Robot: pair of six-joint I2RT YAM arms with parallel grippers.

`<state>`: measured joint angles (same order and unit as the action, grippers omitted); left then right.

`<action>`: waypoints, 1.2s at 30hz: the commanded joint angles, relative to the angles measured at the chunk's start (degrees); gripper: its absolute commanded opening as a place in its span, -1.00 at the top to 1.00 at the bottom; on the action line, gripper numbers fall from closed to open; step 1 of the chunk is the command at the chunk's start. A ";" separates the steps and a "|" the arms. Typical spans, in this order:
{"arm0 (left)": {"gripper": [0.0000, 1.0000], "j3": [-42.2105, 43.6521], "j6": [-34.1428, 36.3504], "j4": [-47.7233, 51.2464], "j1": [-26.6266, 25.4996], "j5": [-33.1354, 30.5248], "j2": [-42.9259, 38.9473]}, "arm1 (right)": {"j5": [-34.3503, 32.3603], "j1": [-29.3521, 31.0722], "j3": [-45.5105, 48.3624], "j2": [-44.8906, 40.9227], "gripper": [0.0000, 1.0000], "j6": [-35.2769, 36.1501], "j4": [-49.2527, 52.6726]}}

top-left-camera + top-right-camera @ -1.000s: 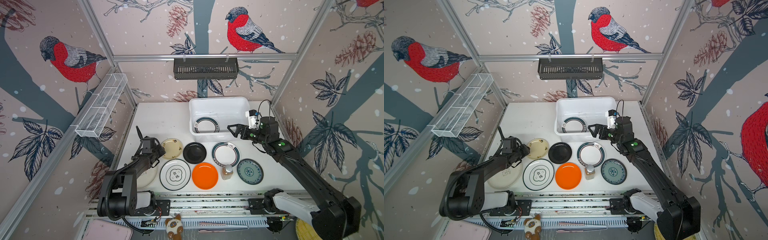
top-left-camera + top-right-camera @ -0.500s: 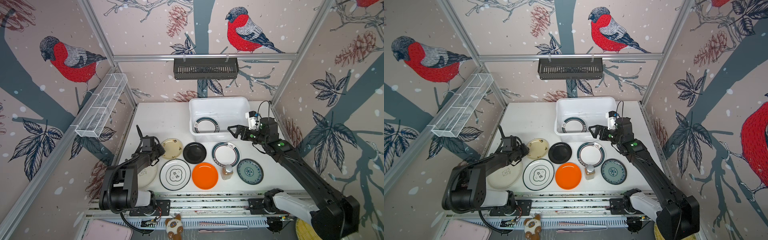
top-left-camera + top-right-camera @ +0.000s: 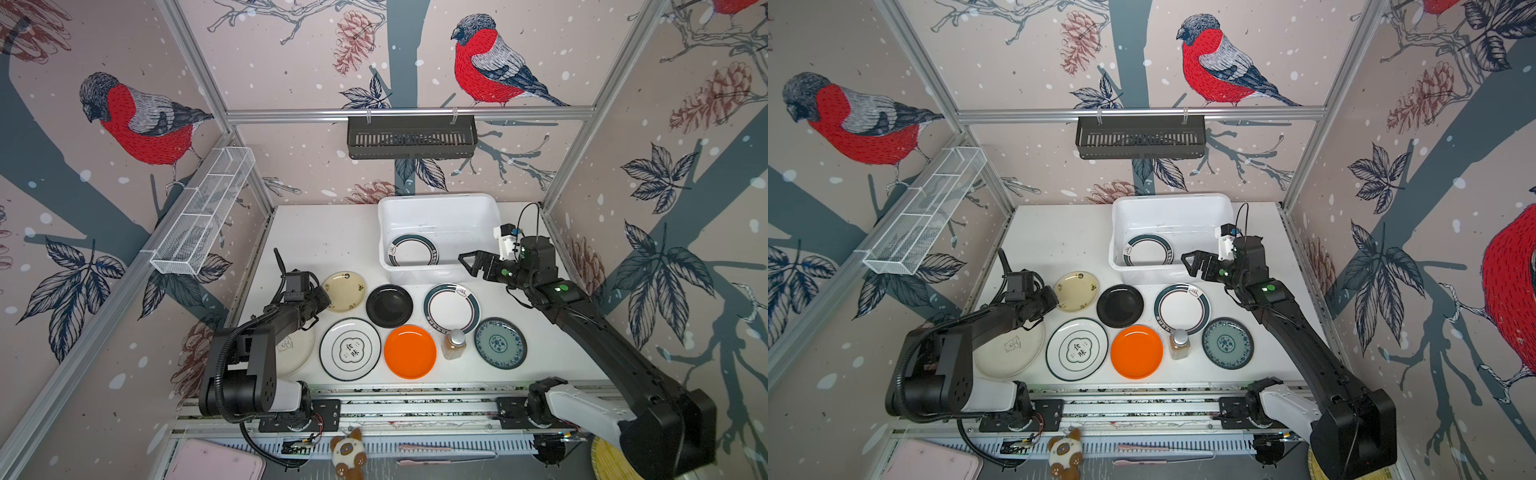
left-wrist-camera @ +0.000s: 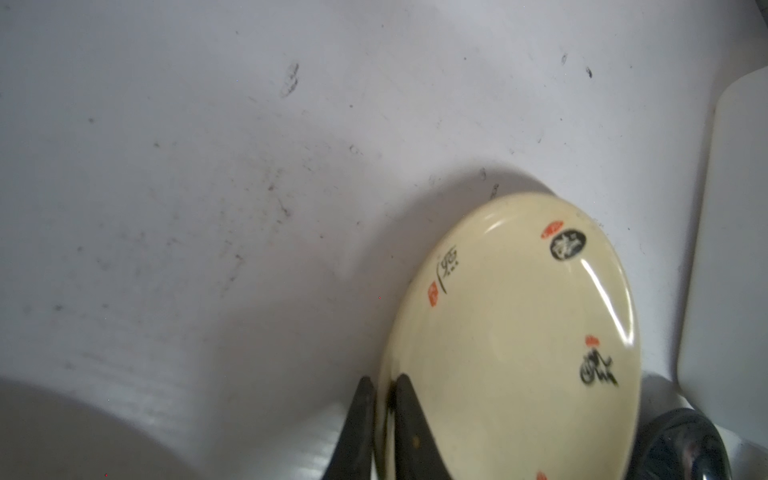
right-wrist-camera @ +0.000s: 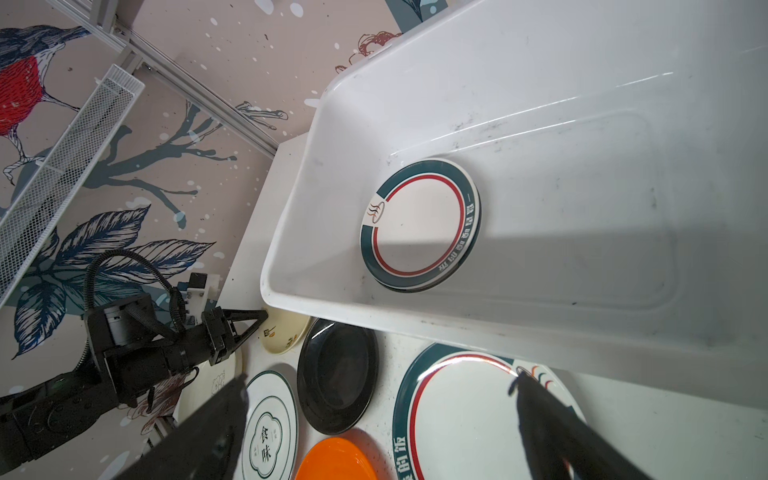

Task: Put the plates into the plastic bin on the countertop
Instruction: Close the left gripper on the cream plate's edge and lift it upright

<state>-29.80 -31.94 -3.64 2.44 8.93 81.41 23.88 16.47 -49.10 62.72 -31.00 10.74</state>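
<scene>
We see both top views evenly and brightly lit from above and sharp, while in the wrist views white glare streaks the cream plate (image 4: 513, 345) and the plastic bin (image 5: 498, 83), soft shadows spread on the countertop (image 4: 208, 208), and nearby edges blur.

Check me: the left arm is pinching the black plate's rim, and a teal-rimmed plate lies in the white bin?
Wrong plate: the left gripper pinches the cream plate by its rim, as the left wrist view shows. A teal-rimmed plate does lie in the white bin.
</scene>
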 commanded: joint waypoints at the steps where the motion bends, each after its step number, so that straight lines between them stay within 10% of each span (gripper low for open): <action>1: 0.74 -0.52 0.29 -0.80 0.09 0.37 0.97 | -0.49 -0.08 -0.06 0.04 -0.99 1.03 -0.09; 36: 1.00 0.51 -2.39 -5.97 0.06 6.98 -9.77 | 4.06 0.07 -2.38 2.48 -0.99 -3.74 -3.72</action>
<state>-29.56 -33.19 -6.83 2.44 14.59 73.30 25.32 16.21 -50.92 64.73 -32.01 10.15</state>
